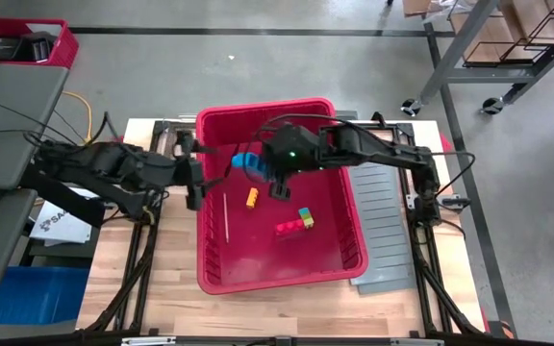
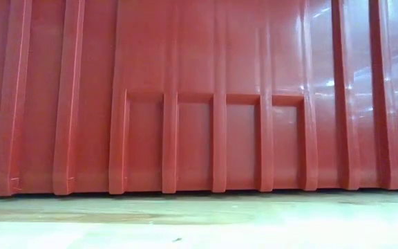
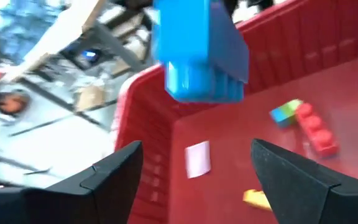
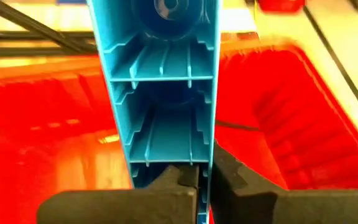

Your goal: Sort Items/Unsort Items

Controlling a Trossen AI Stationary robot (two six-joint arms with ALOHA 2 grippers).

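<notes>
A blue block (image 1: 249,164) is held above the far left part of the red bin (image 1: 344,258) by the right gripper (image 1: 279,185), whose fingers (image 4: 229,174) are closed on the block's thin wall. The left gripper (image 1: 196,183) is positioned at the bin's left rim, just beside the block, with its jaws spread open and nothing between them. On the bin floor lie an orange block (image 1: 252,198), a thin pale stick (image 1: 226,218) to its left, and, nearer and to the right, a red brick (image 1: 289,228) touching a small yellow, green and blue stack (image 1: 306,216). The bin rests on a wooden table (image 1: 171,259).
</notes>
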